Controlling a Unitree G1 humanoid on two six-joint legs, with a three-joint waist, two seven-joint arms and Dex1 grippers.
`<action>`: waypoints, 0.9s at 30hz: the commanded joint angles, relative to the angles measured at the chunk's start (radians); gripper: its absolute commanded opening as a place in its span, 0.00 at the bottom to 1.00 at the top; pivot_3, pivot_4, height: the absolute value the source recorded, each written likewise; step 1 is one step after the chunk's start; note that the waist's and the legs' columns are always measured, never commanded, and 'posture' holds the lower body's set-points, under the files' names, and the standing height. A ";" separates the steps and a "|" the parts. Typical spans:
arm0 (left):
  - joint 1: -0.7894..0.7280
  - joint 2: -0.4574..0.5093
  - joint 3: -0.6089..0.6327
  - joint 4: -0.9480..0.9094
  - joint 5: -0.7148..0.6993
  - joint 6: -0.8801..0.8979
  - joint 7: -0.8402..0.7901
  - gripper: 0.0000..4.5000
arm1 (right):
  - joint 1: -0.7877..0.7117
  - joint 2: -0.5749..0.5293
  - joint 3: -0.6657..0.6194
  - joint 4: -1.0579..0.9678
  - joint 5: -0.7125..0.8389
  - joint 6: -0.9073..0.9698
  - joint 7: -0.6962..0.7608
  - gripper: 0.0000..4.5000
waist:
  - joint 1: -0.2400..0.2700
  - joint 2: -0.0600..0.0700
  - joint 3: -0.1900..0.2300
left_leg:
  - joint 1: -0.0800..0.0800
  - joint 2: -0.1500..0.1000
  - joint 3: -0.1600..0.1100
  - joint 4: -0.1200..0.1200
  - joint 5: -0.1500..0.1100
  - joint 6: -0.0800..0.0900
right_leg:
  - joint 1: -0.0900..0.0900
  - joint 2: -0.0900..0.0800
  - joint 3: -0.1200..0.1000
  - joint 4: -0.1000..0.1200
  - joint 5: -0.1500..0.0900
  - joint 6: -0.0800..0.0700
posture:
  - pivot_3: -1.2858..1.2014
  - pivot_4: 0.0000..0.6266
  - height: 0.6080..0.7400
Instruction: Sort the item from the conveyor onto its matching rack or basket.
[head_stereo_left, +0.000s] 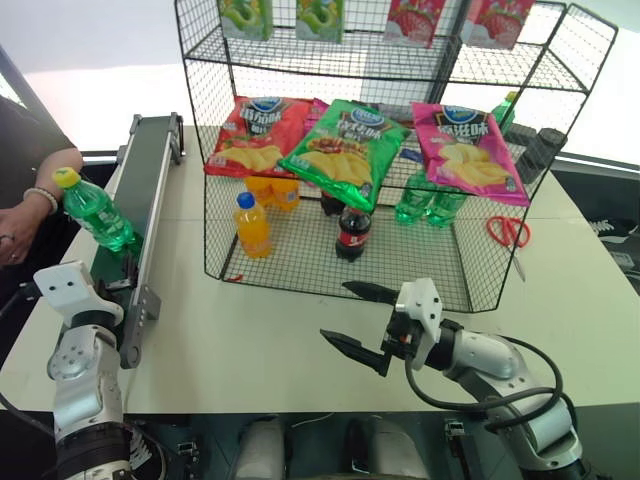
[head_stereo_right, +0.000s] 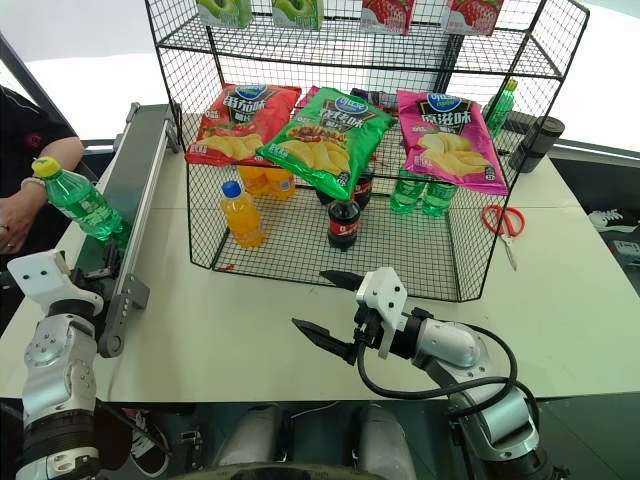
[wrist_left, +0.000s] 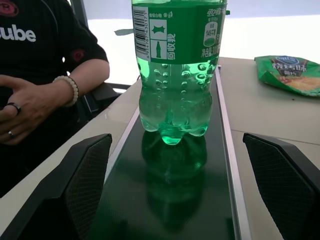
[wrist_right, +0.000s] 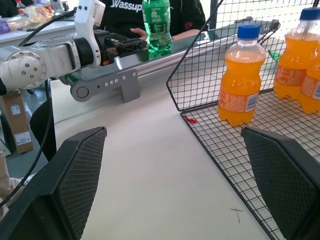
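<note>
The item, a green bottle (head_stereo_left: 97, 214) with a yellow cap, stands upright on the conveyor's (head_stereo_left: 152, 170) dark green belt near its front end. My left gripper (wrist_left: 176, 137) is open at that end of the belt, level and pointing at the bottle (wrist_left: 175, 75), whose base stands between and just beyond the fingertips without touching them. The black wire rack (head_stereo_left: 196, 150) stands mid-table. My right gripper (head_stereo_left: 335, 311) hangs open and empty above the table in front of the rack, pointing toward the conveyor.
A person's arm with a bead bracelet (head_stereo_left: 42, 198) rests beside the conveyor, close to the bottle. In the rack are orange drinks (head_stereo_left: 251, 226), a cola bottle (head_stereo_left: 352, 232), green bottles (head_stereo_left: 425, 200) and chip bags (head_stereo_left: 338, 150). Red scissors (head_stereo_left: 510, 232) lie to its right.
</note>
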 joint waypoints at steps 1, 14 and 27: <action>-0.001 0.008 0.029 -0.013 -0.001 -0.033 0.014 1.00 | -0.006 0.004 0.000 -0.015 0.020 -0.013 0.006 1.00 | 0.000 0.000 0.000 | 0.000 0.000 0.000 0.000 0.000 0.000 | 0.000 0.000 0.000 0.000 0.000 0.000 | 0.52 0.24 0.96; -0.007 0.015 0.038 -0.001 0.003 -0.049 0.036 1.00 | -0.011 0.006 0.002 -0.008 0.020 -0.017 0.017 1.00 | 0.000 0.000 0.000 | 0.000 0.000 0.000 0.000 0.000 0.000 | 0.000 0.000 0.000 0.000 0.000 0.000 | 0.52 0.24 0.96; 0.008 0.016 0.027 -0.013 0.009 -0.060 0.033 0.59 | -0.025 0.006 -0.001 -0.006 0.027 -0.006 0.018 1.00 | 0.001 0.000 0.000 | 0.000 0.000 0.000 0.000 0.000 0.000 | 0.000 0.000 -0.001 0.000 0.000 0.000 | 0.52 0.24 0.96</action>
